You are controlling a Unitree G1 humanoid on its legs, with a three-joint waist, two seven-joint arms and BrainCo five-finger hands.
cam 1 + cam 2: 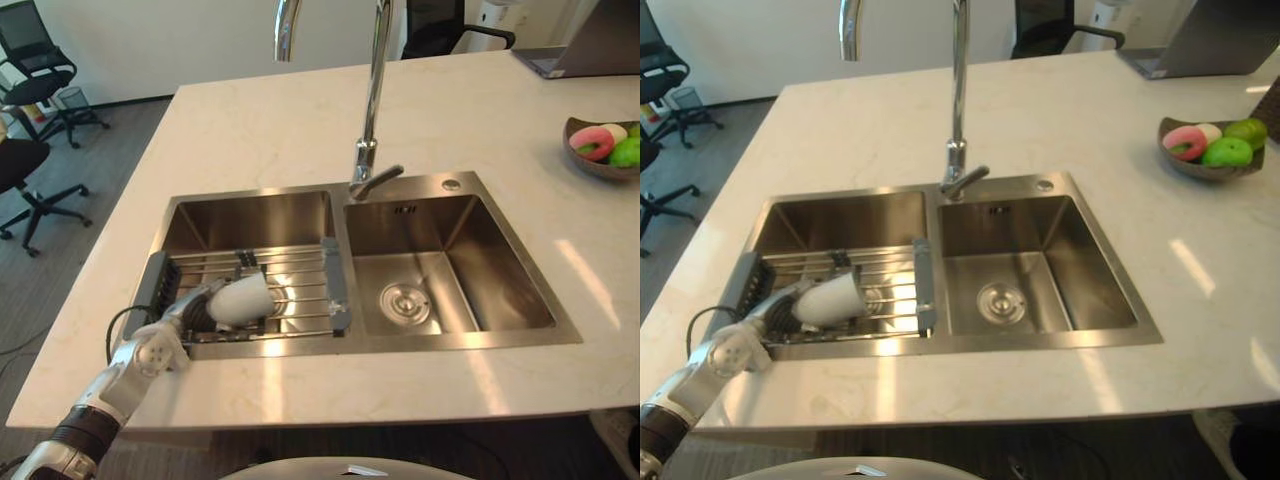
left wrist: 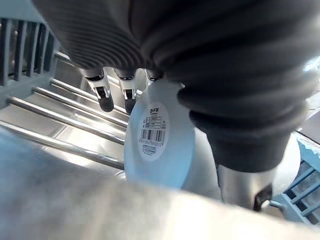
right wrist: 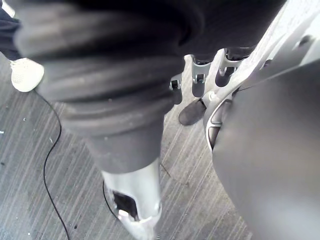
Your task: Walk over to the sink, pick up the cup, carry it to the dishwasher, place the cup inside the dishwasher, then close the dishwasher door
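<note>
At the left edge of the frame we see black office chairs (image 1: 30, 180) on a grey floor. From the lower left corner the silver-grey left arm (image 1: 110, 385) rises slantwise over the tabletop's (image 1: 250, 130) front edge, and the left hand (image 1: 198, 306) reaches into the left basin of the sink (image 1: 470, 345).

The cup (image 1: 243, 298) is in that hand, tipped on its side above the wire rack (image 1: 300, 262), base away from the wrist. In the left wrist view the dark-tipped fingers (image 2: 105, 97) lie along one flank of the cup and the thumb (image 2: 245, 185) stands against the other, so the hand is closed round it. We cannot tell whether the cup touches the rack bars.

The cup is smooth, white and tapered, with a printed label on its flat round base. The rack is thin steel rods between grey end pieces. The sink is brushed steel with two square basins. The chrome faucet (image 1: 372, 100) rises between them, and a round drain (image 1: 405, 303) sits in the right basin. The tabletop is pale veined stone. At far right a dark bowl (image 1: 1205, 172) holds pink and green pieces.

The right hand (image 3: 197, 80) hangs over the ribbed floor (image 3: 60, 200), fingers loose, holding nothing.
</note>
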